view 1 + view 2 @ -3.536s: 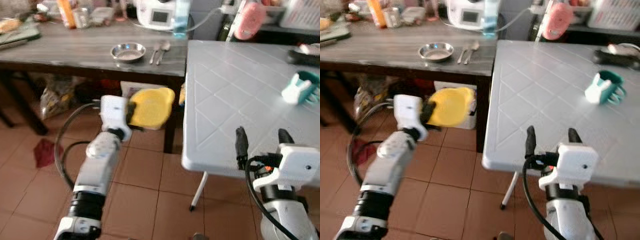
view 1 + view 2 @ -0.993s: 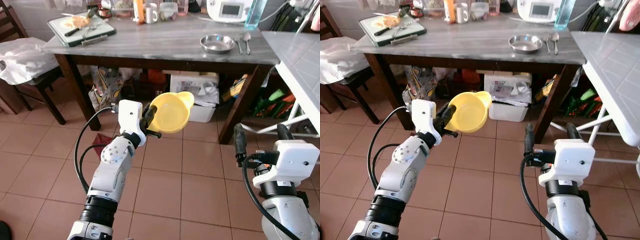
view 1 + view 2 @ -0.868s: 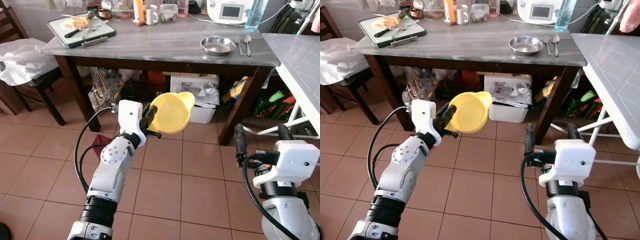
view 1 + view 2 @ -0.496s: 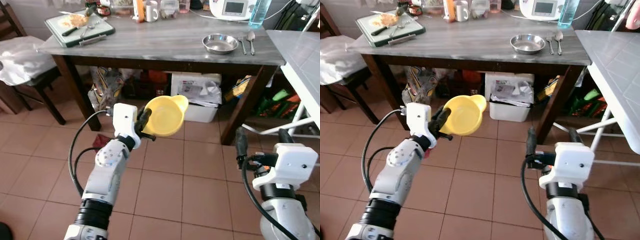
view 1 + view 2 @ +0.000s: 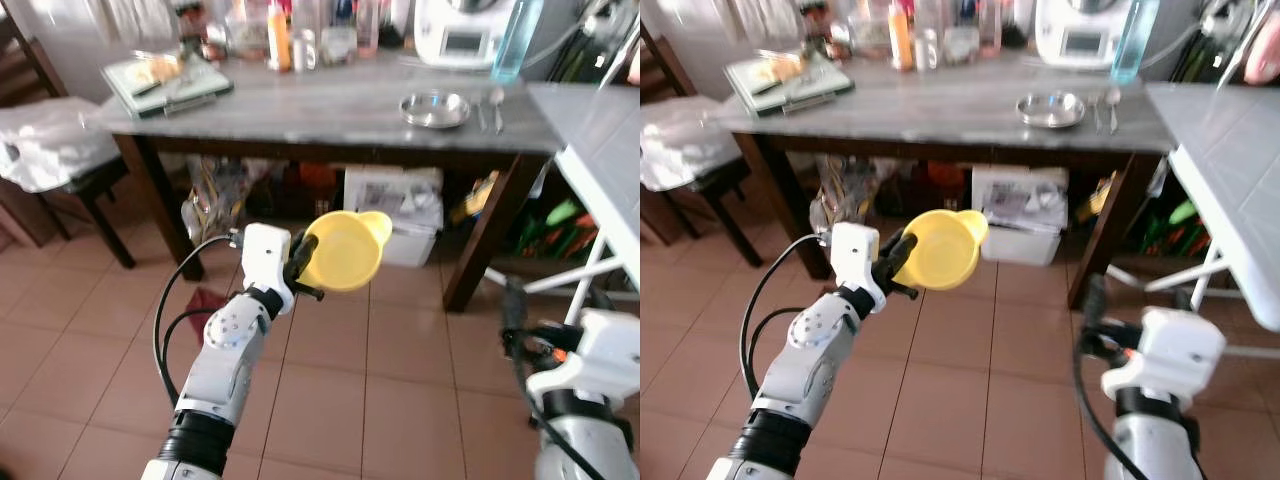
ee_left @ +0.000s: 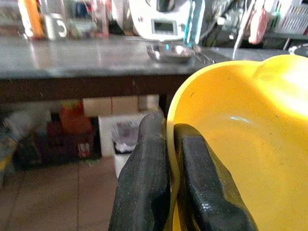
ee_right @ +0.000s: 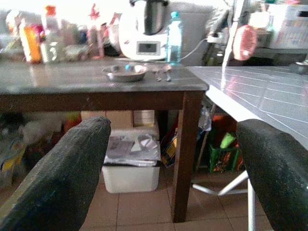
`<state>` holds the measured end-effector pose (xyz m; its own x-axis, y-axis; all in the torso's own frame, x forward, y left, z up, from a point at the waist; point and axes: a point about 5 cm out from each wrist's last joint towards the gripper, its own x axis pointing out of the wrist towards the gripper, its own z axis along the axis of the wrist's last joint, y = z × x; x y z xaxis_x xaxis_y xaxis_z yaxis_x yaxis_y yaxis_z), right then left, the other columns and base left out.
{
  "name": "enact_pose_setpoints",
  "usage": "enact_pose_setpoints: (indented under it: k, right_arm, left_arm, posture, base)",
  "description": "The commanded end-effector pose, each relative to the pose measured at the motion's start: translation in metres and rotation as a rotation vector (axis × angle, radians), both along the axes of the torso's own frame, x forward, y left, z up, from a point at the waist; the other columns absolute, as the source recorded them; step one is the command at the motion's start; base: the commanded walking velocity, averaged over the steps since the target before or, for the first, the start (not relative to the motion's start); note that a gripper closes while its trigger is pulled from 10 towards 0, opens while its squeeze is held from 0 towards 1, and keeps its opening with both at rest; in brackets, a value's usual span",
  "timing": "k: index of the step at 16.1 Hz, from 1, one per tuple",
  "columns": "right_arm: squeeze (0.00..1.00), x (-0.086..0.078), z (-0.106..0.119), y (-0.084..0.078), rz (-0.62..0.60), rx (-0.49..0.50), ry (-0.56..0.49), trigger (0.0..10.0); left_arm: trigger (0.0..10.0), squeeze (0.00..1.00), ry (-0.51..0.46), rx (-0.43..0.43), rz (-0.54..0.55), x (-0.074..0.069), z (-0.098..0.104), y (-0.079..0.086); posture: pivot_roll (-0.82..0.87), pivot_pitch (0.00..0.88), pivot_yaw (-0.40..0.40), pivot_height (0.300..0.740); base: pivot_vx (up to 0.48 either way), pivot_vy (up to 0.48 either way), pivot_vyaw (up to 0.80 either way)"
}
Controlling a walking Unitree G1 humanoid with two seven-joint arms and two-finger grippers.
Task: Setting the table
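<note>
My left gripper (image 5: 303, 262) is shut on the rim of a yellow plastic bowl (image 5: 343, 250), held tilted above the tiled floor in front of the dark wooden table (image 5: 320, 112). In the left wrist view, both black fingers (image 6: 147, 183) pinch the yellow bowl (image 6: 240, 144) at its edge. On that table lie a small steel bowl (image 5: 433, 108) and cutlery (image 5: 490, 100) beside it. My right gripper (image 5: 553, 312) is open and empty, low on the right near the white table (image 5: 600, 130); its fingers (image 7: 57, 178) stand wide apart.
A green tray with food (image 5: 167, 80), bottles, a mug and a white appliance (image 5: 462, 25) crowd the dark table's back. A white bin (image 5: 395, 205) and bags sit under it. A chair with white cloth (image 5: 55, 150) stands at the left.
The whole picture has shifted and blurred as the camera moved. The left gripper still holds the yellow bowl. The right gripper sits lower and further right in view.
</note>
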<state>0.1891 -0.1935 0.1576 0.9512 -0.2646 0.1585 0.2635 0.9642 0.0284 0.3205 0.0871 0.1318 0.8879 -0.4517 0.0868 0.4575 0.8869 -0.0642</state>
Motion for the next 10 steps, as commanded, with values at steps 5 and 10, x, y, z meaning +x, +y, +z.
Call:
enact_pose_setpoints:
  k: [5, 10]
  right_arm:
    - [0.00, -0.0033, -0.0041, 0.0054, 0.007, 0.035, 0.000, 10.0]
    - [0.00, -0.0022, -0.0037, 0.0060, 0.011, 0.038, -0.006, 10.0]
  left_arm:
    - [10.0, 0.00, 0.013, 0.031, 0.041, -0.0027, -0.0099, 0.0116]
    - [10.0, 0.00, 0.011, 0.026, 0.030, -0.0028, -0.0096, 0.0091]
  posture:
    - [-0.05, 0.089, 0.009, 0.714]
    - [-0.05, 0.092, 0.011, 0.714]
  base:
    - [0.302, 0.000, 0.00]
    - [0.302, 0.000, 0.00]
